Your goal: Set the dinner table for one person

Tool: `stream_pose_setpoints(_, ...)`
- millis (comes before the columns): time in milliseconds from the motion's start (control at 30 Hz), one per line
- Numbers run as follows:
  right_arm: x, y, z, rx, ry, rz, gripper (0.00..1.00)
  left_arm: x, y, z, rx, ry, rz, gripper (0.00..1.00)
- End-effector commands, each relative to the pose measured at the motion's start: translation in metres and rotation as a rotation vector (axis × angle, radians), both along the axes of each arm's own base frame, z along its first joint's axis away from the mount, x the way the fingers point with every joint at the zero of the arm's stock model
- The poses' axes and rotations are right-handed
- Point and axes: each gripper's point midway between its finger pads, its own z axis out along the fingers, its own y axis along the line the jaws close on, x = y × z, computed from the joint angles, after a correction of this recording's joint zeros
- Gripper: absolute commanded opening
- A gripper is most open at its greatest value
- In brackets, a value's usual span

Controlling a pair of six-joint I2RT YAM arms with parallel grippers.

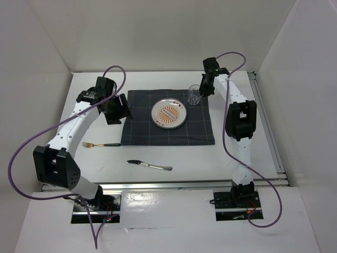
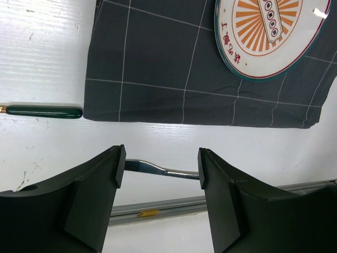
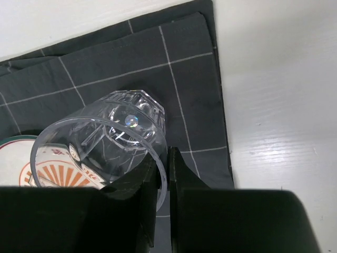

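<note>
The white dinner table [image 1: 242, 158] carries a dark grey grid cloth [image 1: 142, 132] with a round orange-sunburst plate [image 1: 169, 114] at its middle. My right gripper [image 1: 203, 90] is shut on the rim of a clear glass [image 1: 194, 95] at the cloth's far right corner; in the right wrist view the gripper [image 3: 164, 163] pinches the glass [image 3: 105, 137] wall. My left gripper [image 1: 117, 108] is open and empty above the cloth's left edge. A green-handled fork [image 1: 100, 144] lies on the bare table to the left of the cloth, and a steel knife [image 1: 150, 165] in front of the cloth.
In the left wrist view the open gripper [image 2: 162, 158] frames the knife [image 2: 158, 168] far below, with the fork handle [image 2: 45, 112], the cloth [image 2: 158, 79] and the plate [image 2: 268, 37] beyond. White walls enclose the table; a metal rail [image 1: 184, 183] runs along its near edge.
</note>
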Motion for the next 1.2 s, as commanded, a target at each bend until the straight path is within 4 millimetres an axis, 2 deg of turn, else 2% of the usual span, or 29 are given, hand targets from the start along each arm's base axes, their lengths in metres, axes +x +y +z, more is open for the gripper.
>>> stream_pose_setpoints(0,0.016,-0.002,0.034,0.006,-0.093,-0.036,0.0,0.004,0.001,0.015,-0.012,-0.049,0.013,0.74)
stream_pose_setpoints(100,0.016,-0.004,0.023,-0.006,-0.073,-0.041,0.0,0.003,0.004,0.008,0.009,-0.019,0.01,0.74)
stream_pose_setpoints(633,0.013,-0.019,0.003,-0.047,-0.047,-0.098,0.0,0.007,0.002,0.01,0.005,-0.029,0.008,0.73)
stream_pose_setpoints(767,0.013,-0.019,-0.003,-0.049,-0.036,-0.098,0.15,0.008,0.004,0.01,0.012,-0.03,0.013,0.74)
stream_pose_setpoints(833,0.013,-0.014,-0.003,-0.027,-0.032,-0.083,0.35,0.006,0.004,0.007,0.014,-0.021,0.013,0.74)
stream_pose_setpoints(867,0.014,-0.012,-0.002,-0.017,-0.039,-0.078,0.49,0.006,0.004,0.007,0.014,-0.021,0.013,0.76)
stream_pose_setpoints(900,0.014,-0.01,-0.002,-0.007,-0.037,-0.072,0.73,0.006,0.004,0.007,0.014,-0.021,0.013,0.76)
stream_pose_setpoints(933,0.013,-0.005,-0.002,-0.007,-0.037,-0.062,0.82,0.006,0.004,0.007,0.014,-0.021,0.013,0.76)
stream_pose_setpoints(1033,0.018,-0.004,0.006,-0.008,-0.058,-0.055,0.94,0.003,0.006,0.002,0.018,-0.001,0.034,0.78)
stream_pose_setpoints(1067,0.019,-0.004,0.016,-0.009,-0.074,-0.048,0.98,0.003,0.006,0.002,0.018,-0.001,0.034,0.78)
stream_pose_setpoints(1167,0.024,-0.006,0.051,-0.007,-0.142,-0.056,0.99,0.003,0.011,0.001,0.039,0.007,0.07,0.78)
